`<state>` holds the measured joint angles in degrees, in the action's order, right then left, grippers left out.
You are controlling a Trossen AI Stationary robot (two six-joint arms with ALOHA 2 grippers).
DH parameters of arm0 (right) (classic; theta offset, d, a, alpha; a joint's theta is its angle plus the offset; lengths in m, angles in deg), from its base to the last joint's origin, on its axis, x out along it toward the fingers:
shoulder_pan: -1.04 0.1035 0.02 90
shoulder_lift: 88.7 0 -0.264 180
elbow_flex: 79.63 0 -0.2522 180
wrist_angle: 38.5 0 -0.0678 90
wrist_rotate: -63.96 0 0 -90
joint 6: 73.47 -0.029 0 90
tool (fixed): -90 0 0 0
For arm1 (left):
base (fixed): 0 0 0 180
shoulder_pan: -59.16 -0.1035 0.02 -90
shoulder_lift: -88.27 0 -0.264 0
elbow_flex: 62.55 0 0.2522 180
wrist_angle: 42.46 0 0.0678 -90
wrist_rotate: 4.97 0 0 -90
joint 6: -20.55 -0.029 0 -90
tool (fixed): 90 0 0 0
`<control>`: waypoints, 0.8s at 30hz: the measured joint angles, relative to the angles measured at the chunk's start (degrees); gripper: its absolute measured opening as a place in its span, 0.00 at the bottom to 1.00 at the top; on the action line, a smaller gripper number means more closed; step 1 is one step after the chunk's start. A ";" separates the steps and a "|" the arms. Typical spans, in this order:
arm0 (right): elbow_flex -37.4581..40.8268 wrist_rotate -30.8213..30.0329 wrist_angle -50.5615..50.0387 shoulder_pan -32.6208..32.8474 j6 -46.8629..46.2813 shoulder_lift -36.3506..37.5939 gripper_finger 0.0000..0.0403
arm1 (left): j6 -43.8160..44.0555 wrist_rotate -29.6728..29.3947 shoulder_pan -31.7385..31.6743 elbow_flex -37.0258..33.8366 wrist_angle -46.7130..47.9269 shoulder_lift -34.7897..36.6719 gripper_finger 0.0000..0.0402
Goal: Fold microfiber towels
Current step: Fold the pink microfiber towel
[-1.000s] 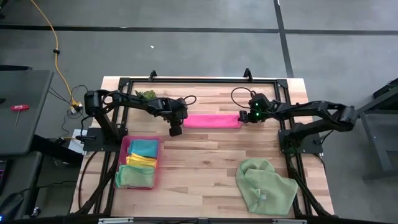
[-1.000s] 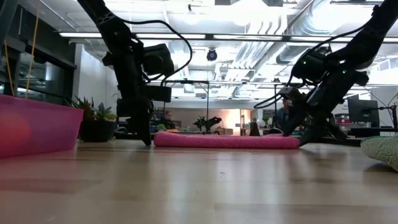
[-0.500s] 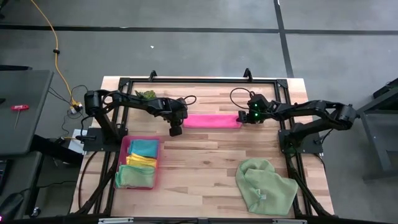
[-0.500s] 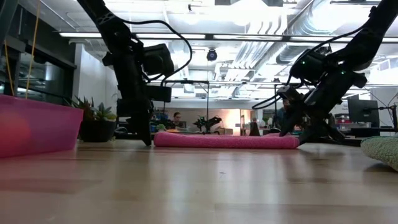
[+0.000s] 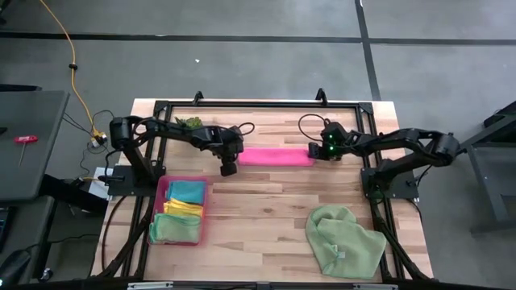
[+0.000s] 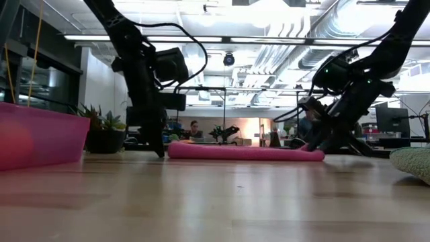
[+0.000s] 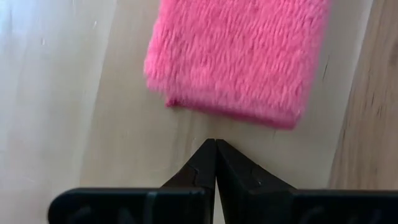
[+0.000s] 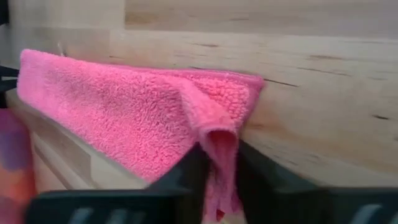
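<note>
The wooden surface (image 5: 266, 201) carries everything here. Largest on it is the pale green towel (image 5: 345, 242), lying loose and rumpled near the front right corner, not yet folded. At the front left stands the pink tray (image 5: 160, 197), holding folded towels: a teal one (image 5: 187, 192), a yellow one (image 5: 184, 209) and a second pale green one (image 5: 175, 228).

Toward the back, between the two arms, lies the hot pink towel (image 5: 276, 156), already folded into a long narrow strip. The right end effector (image 8: 219, 163) is pinched onto a raised tuck of cloth at the strip's right end, with that end still resting on the wood. The left end effector (image 7: 216, 163) has its fingers pressed together on nothing, its tips just beside the strip's left end with bare wood between.

A small green plant (image 5: 190, 122) sits at the back left, behind the left arm.

The pink strip looks light, thick-piled and floppy, so it should sag and drag along the wood rather than hold a shape. It grips well on a bunched corner or edge, as the right one has it; taking both layers at the left end too would probably keep the fold from opening.
</note>
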<state>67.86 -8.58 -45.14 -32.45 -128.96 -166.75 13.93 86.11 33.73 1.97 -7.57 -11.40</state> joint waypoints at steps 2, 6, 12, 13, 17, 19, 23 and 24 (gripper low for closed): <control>0.09 1.10 -0.63 -1.13 0.56 0.61 0.04 | 1.18 0.97 -0.03 0.51 0.29 -0.12 0.00; -0.53 2.96 -6.31 -4.01 2.86 3.76 0.03 | 1.15 1.47 0.65 1.94 -1.83 -0.28 0.00; -4.57 2.57 -24.40 -7.17 11.98 11.45 0.01 | 0.89 1.27 2.01 3.46 -4.77 -0.25 0.00; -5.61 2.16 -27.56 -7.51 13.58 12.72 0.00 | 0.97 1.29 2.41 3.48 -5.45 -0.25 0.00; -10.46 0.49 -40.45 -8.86 18.94 16.64 0.00 | 1.11 0.97 3.82 3.89 -8.09 -0.42 0.00; -13.26 -1.10 -46.60 -9.01 21.51 17.62 0.00 | 1.80 -0.66 4.51 4.45 -8.36 -1.47 0.00; -18.73 -5.57 -56.71 -8.90 25.80 17.71 0.00 | 1.88 -4.42 5.81 7.12 -6.77 -5.61 0.00; -19.79 -6.18 -57.80 -8.65 25.91 17.52 0.00 | 1.72 -4.80 6.08 8.08 -6.39 -6.84 0.00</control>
<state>48.07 -14.76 -102.94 -41.10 -103.05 -149.23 15.64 81.30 39.81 10.05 -13.95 -18.23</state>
